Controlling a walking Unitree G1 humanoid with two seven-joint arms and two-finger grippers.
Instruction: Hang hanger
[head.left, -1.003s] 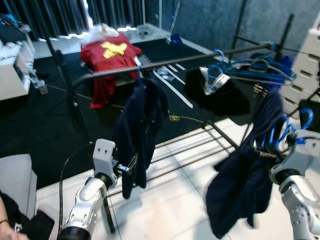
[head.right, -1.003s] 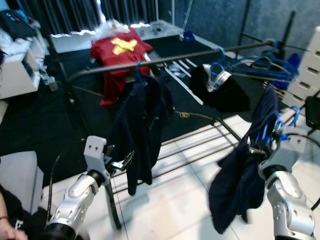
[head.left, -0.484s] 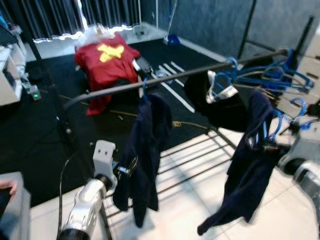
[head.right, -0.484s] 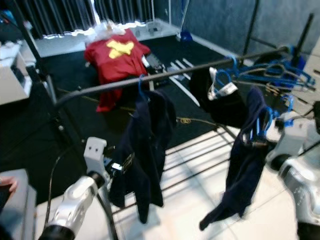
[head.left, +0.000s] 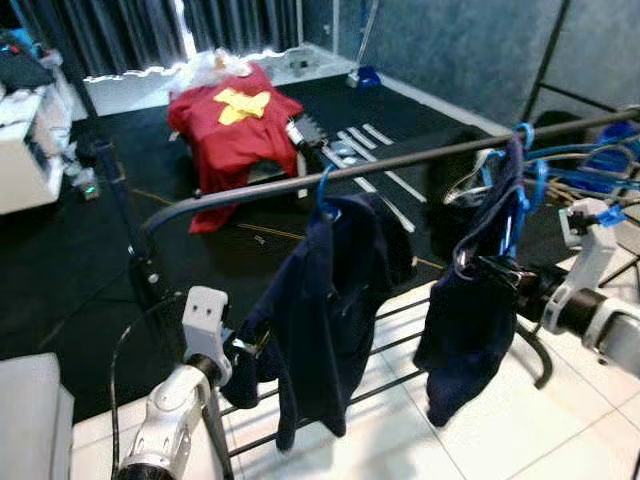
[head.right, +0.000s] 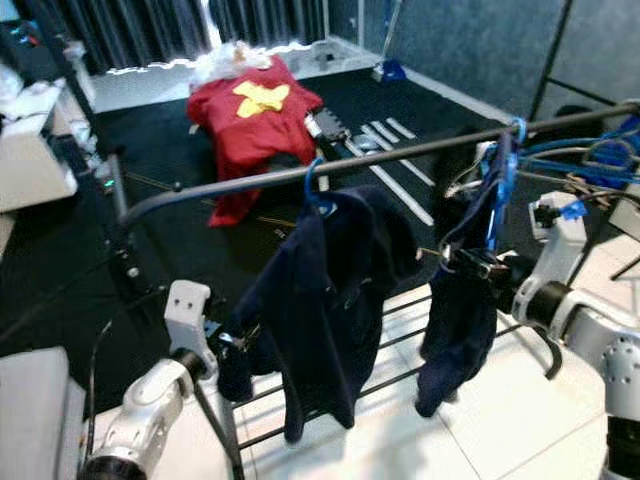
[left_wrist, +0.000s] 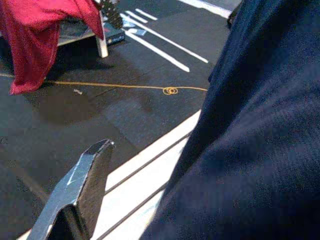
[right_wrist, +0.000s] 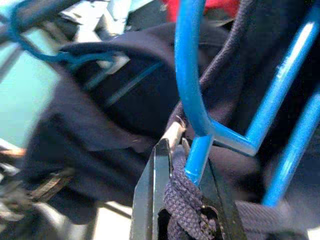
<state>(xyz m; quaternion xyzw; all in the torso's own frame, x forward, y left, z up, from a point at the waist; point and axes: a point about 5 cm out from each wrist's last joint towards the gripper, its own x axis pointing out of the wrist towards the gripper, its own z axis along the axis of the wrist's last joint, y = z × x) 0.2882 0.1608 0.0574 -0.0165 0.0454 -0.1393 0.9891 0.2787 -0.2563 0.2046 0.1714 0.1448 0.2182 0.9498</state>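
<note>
Black fingers of the right gripper (right_wrist: 182, 165) are clamped on the blue hanger (head.right: 497, 195) and its navy garment (head.left: 465, 320), hook free in front of the rail (head.left: 400, 160), not over it. Left gripper (head.left: 243, 347) sits below the rail against a second navy garment (head.left: 335, 300); finger gap unclear, can't tell. Beyond the rail: red shirt (head.left: 235, 115) draped over a low stand on the dark floor.

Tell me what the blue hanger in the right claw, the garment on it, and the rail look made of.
Blue hanger: probably plastic or coated wire; smooth, glossy, with highlights along its bends. Dark navy garment: soft matte fabric, with a coarse knit edge showing inside the right claw, which is shut on the hanger. Rail: likely metal tube, dark with a dull sheen.
</note>
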